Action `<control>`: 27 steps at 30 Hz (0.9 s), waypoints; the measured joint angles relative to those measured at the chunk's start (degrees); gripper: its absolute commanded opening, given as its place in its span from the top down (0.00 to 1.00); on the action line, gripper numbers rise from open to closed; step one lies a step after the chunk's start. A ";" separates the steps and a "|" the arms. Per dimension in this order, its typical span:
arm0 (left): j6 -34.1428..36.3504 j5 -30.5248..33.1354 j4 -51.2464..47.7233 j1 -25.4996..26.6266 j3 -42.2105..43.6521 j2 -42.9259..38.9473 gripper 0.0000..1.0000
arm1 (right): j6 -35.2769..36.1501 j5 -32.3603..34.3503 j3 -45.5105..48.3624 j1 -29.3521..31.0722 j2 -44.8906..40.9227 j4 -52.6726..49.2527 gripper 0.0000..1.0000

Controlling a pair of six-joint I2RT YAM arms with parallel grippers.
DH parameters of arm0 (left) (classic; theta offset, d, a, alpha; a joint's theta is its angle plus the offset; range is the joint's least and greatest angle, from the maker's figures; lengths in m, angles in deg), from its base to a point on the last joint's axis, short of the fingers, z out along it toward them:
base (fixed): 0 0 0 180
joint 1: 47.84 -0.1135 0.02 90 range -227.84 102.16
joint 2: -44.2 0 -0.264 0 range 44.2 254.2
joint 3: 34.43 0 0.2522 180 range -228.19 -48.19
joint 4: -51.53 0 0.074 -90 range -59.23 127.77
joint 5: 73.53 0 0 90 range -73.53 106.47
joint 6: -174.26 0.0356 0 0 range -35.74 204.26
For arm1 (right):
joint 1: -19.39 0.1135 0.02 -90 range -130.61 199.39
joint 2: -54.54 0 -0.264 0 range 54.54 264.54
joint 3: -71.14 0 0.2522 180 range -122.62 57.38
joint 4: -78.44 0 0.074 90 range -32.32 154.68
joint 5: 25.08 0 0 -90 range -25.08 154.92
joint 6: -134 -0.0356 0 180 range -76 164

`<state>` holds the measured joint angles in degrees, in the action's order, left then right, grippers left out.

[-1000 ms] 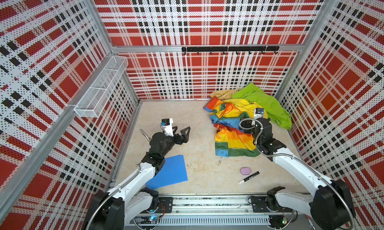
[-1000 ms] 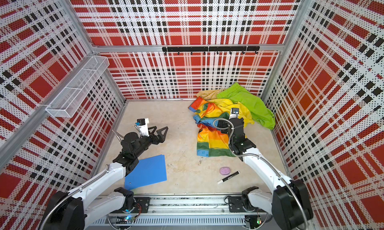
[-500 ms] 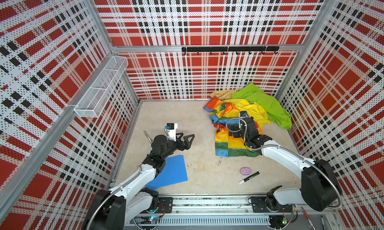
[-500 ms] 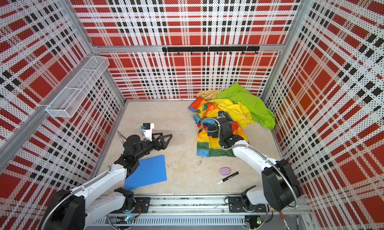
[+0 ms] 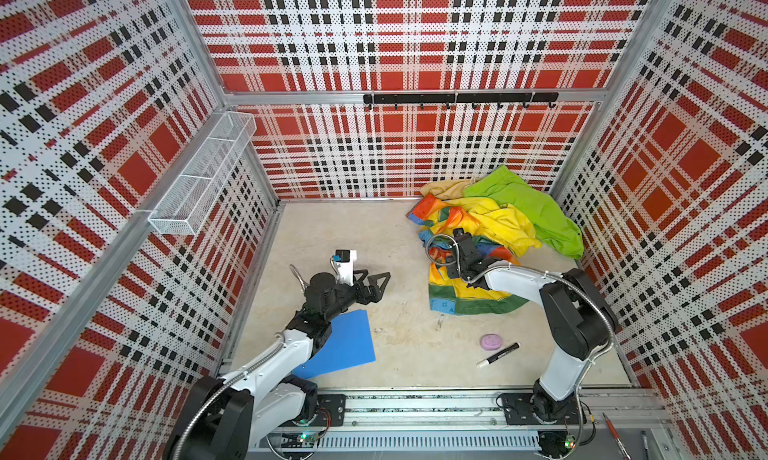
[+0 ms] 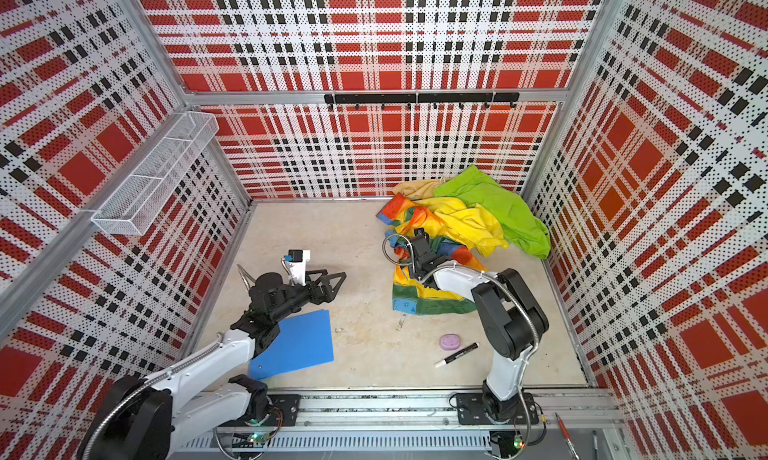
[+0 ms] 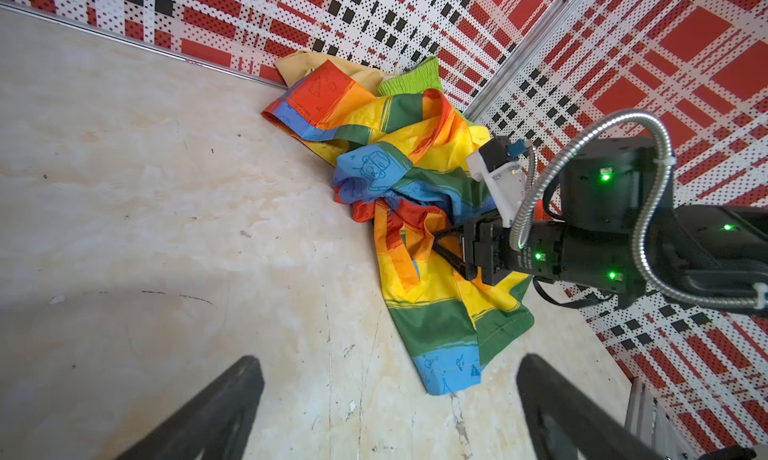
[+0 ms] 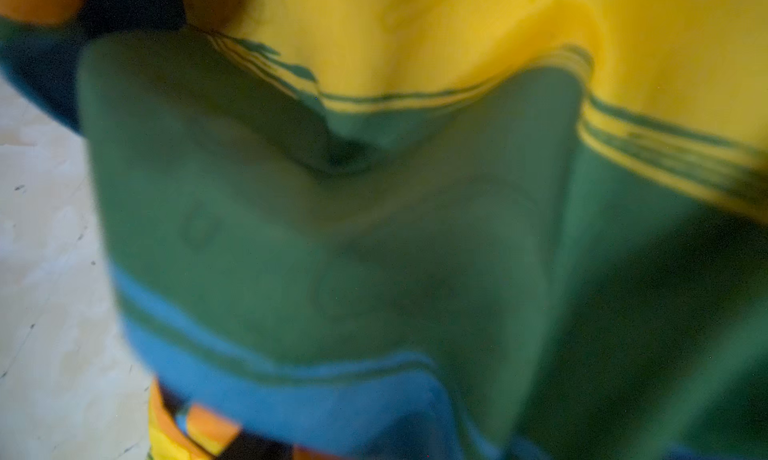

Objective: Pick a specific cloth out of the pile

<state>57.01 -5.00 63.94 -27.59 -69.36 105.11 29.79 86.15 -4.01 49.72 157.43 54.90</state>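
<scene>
- Nearest, a blue sheet (image 5: pixel 345 341) is lying flat on the tabletop (image 5: pixel 407 321) beneath the left arm. A black marker (image 5: pixel 498 355) and a purple disc (image 5: pixel 490 341) are sitting just beside each other in front of the right arm.
- Farther in, the left end effector (image 5: pixel 376 276) is hanging over bare tabletop with its fingers spread wide. It is released and gripping nothing, well apart from the fabrics.
- Beyond the marker, the right end effector (image 7: pixel 446 250) is pressing into the rainbow cloth (image 5: pixel 457 300). It is clenched on the fabric.
- Behind it, the pile (image 5: pixel 498 225) is filling the far right corner. The rainbow cloth is sprawling toward the front, a lime green cloth (image 5: pixel 536 208) is draping against the right wall, and a tan cloth (image 5: pixel 449 190) is peeking out at the back wall.
- The black cloth is not showing in any view, so I cannot tell where it is lying.
- Farthest, a hook rail (image 5: pixel 459 98) is running along the back wall.
</scene>
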 measured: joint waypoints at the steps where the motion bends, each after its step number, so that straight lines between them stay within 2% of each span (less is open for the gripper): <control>1: -0.02 0.07 0.00 0.04 0.17 -0.17 0.01 | 0.07 0.15 -0.28 0.11 0.15 -0.37 0.92; 2: -0.09 0.15 0.00 0.09 0.37 -0.35 0.01 | 0.31 0.66 -0.79 0.15 0.15 -1.20 0.99; 3: -0.20 0.24 0.00 0.11 0.48 -0.46 0.01 | 0.46 1.33 -1.36 0.13 0.15 -1.90 1.00; 13: -0.90 0.98 0.13 1.09 0.55 0.00 0.01 | 4.90 7.52 -10.05 -1.14 -4.66 -9.03 1.00; 21: -0.87 1.18 0.35 2.93 0.55 1.31 0.01 | 8.74 7.80 -23.50 -11.30 -7.26 -12.55 1.00; 27: -0.87 1.92 0.35 4.31 0.50 2.34 0.01 | 7.67 6.19 -30.80 -18.56 -3.56 -15.02 0.98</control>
<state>56.14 -3.08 64.29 -23.29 -68.86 107.45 37.46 92.34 -34.80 31.16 153.87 39.88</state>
